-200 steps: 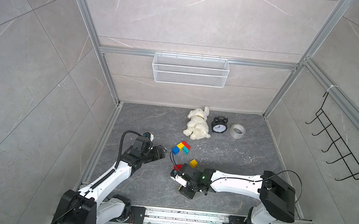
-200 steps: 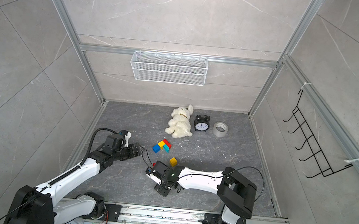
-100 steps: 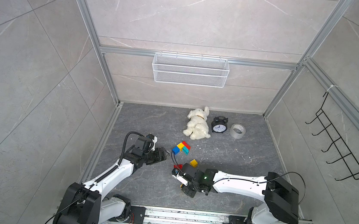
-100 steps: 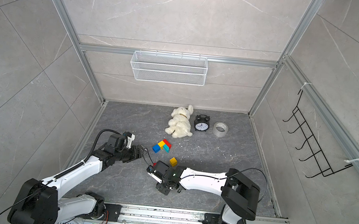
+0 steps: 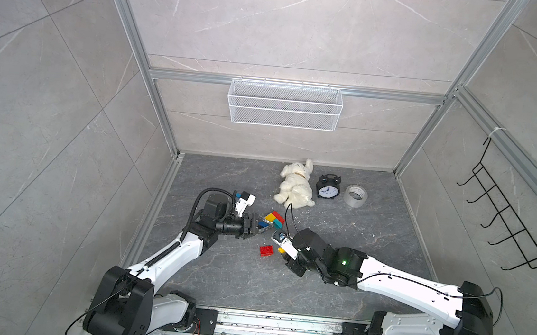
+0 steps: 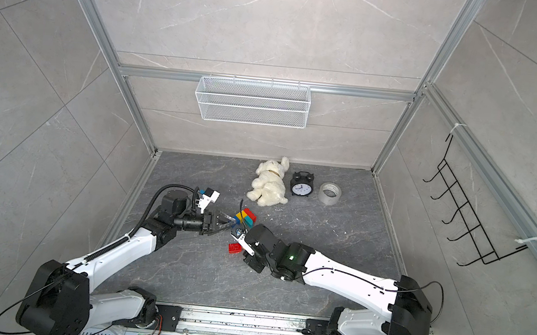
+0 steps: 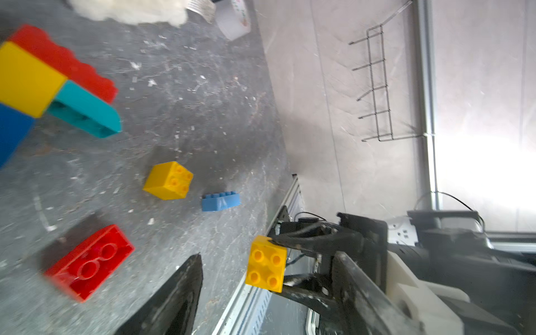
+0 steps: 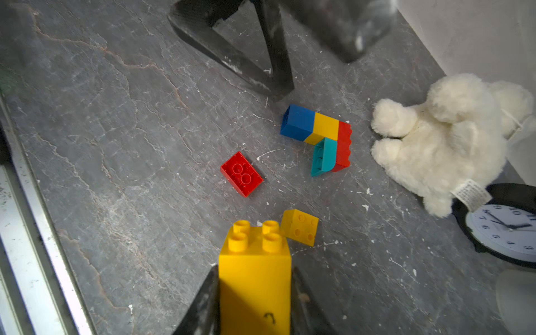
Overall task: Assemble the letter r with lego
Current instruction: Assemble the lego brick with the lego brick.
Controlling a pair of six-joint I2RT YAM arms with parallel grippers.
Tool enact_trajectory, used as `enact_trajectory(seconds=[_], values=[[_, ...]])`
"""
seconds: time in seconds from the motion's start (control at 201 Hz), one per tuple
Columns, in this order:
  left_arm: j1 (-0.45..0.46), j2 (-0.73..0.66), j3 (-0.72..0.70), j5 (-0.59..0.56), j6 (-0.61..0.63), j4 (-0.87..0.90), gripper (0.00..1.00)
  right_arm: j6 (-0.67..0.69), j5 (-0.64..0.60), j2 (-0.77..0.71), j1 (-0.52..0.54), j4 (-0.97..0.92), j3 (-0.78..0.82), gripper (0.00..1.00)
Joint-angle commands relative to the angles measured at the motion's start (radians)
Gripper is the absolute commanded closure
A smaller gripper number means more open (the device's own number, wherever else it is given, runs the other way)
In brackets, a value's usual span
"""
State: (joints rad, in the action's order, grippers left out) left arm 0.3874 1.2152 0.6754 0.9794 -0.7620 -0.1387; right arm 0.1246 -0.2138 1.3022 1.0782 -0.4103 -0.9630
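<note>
Four bricks are sitting joined in a cluster (image 5: 274, 218) mid-floor: blue, yellow, red and teal. In both top views the left gripper (image 6: 226, 223) is hovering at the cluster's 8 o'clock, close beside the blue end, its jaws spread with nothing between them. The right gripper (image 8: 255, 269) is clenching a yellow brick (image 8: 255, 290) at the cluster's 5 o'clock, studs pointing away from the wrist. A loose red brick (image 5: 266, 250) is lying underside up at the cluster's 6 o'clock, and a loose yellow brick (image 8: 300, 227) is resting just beside the held one. A plush toy (image 5: 295, 186) is lying at the cluster's 1 o'clock.
</note>
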Motion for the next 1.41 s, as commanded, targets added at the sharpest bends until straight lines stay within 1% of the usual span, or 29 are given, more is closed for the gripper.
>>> enact_trajectory(seconds=[0.0,0.065,0.204,0.548,0.647,0.747,1.015,1.125,1.229,1.319,1.409], values=[[0.029,0.015,0.042,0.116,0.034,0.006,0.29,0.035,-0.05,-0.034,-0.007,0.02,-0.01,0.79],[0.04,0.028,0.053,0.113,0.063,0.055,0.31,0.044,-0.063,-0.048,-0.01,0.028,-0.008,0.79],[0.065,0.056,0.065,0.119,0.085,0.069,0.32,0.055,-0.068,-0.067,-0.017,0.049,-0.007,0.78],[0.193,0.184,0.155,0.137,0.153,0.104,0.34,0.076,-0.046,-0.058,-0.02,0.07,-0.032,0.78],[0.202,0.207,0.169,0.13,0.176,0.139,0.39,0.08,-0.052,-0.069,-0.021,0.073,-0.029,0.78],[0.202,0.216,0.177,0.111,0.195,0.168,0.49,0.082,-0.051,-0.075,-0.021,0.063,-0.03,0.78],[0.202,0.216,0.193,0.09,0.207,0.184,0.57,0.07,-0.058,-0.089,-0.025,0.04,-0.012,0.78],[0.202,0.219,0.194,0.085,0.213,0.194,0.64,0.069,-0.059,-0.093,-0.027,0.034,-0.006,0.78],[0.202,0.219,0.199,0.084,0.22,0.195,0.75,0.066,-0.052,-0.102,-0.029,0.042,0.003,0.72],[0.202,0.223,0.211,0.068,0.231,0.211,0.77,0.066,-0.032,-0.111,-0.034,0.058,0.014,0.64],[0.201,0.22,0.231,0.018,0.259,0.258,0.85,0.054,-0.019,-0.124,-0.042,0.069,0.025,0.56]])
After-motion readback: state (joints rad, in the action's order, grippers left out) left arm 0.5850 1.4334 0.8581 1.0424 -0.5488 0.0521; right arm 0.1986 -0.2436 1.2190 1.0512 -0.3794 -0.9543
